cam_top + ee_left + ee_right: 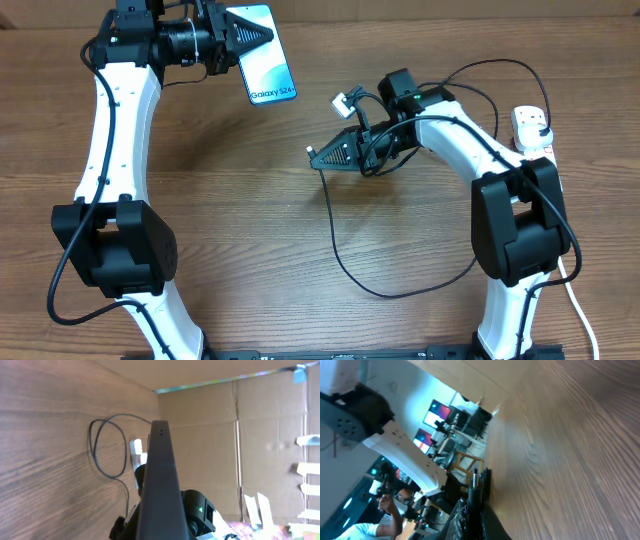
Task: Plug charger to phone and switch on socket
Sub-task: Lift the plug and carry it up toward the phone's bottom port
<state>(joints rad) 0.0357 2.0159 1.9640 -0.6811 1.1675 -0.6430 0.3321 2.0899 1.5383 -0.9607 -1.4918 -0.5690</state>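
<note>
My left gripper (238,40) is shut on the phone (262,55) and holds it lifted at the far left, its light blue "Galaxy S24+" screen facing up. In the left wrist view the phone (160,485) shows edge-on as a dark bar. My right gripper (318,153) is shut on the charger's small plug tip (476,480), pointing left toward the phone with a gap between them. The thin black charger cable (328,205) hangs from the tip and loops across the table. The white socket (530,125) lies at the far right, partly hidden by my right arm; it also shows in the left wrist view (136,452).
The cable's loop (400,296) lies on the wooden table in front of my right arm's base. A small white camera (345,102) sticks out near my right wrist. Cardboard walls (210,435) stand behind the table.
</note>
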